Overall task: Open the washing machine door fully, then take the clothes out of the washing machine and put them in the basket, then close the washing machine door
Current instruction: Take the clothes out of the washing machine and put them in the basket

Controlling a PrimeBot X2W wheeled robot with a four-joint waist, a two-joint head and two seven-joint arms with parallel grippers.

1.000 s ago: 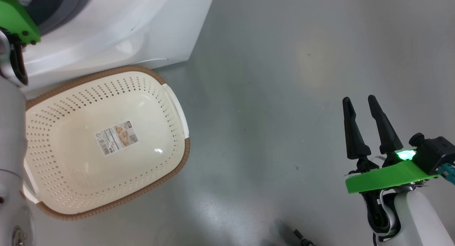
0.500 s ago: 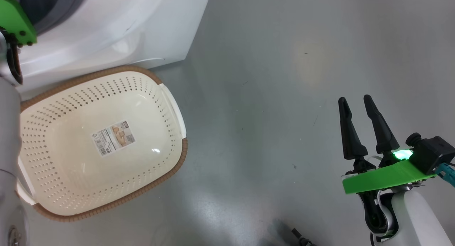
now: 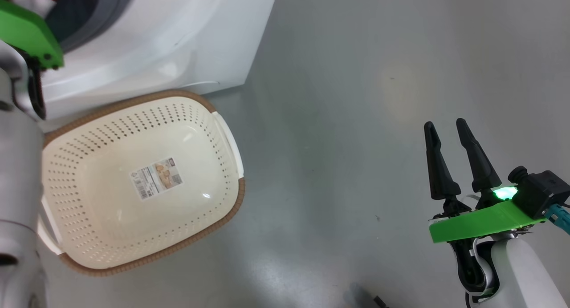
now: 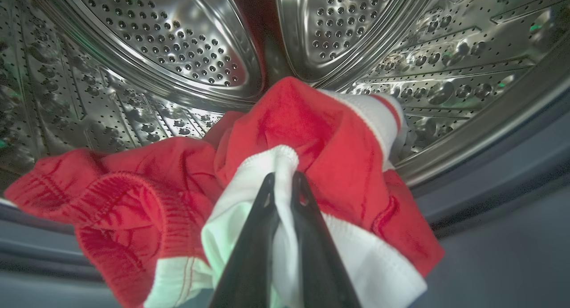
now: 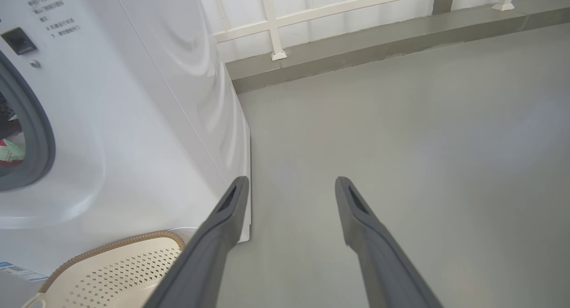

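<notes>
Two long dark fingers of the left gripper (image 4: pixel 282 180) are clenched on a white fold of the clothes (image 4: pixel 320 134), lower middle of the left wrist view. Clothes: red bundle with white panels, at the mouth of the perforated steel drum (image 4: pixel 178 45), its lower part overlapping the grey rubber ring (image 4: pixel 498 179) toward the frame's bottom edge. Drum walls curve around the bundle above and on both sides. Left forearm (image 3: pixel 18 165): pale, along the left edge of the head view, overlapping the left end of the basket (image 3: pixel 89 134). Green wrist plate (image 3: pixel 26 32): upper left, before the opening of the washing machine (image 3: pixel 156 36). Basket: cream, brown rim, paper label (image 3: pixel 156 178) on its bottom in full view, centre left, upper rim just beside the machine's white front. Right gripper (image 3: pixel 445 125): lower right, fingers spread apart, released, well apart from basket and machine. Floor (image 3: pixel 356 99): grey, open between basket and right gripper. Right wrist view: machine's corner at left, white railing (image 5: pixel 276 23) along the top, wide floor ahead of the parted fingers.
</notes>
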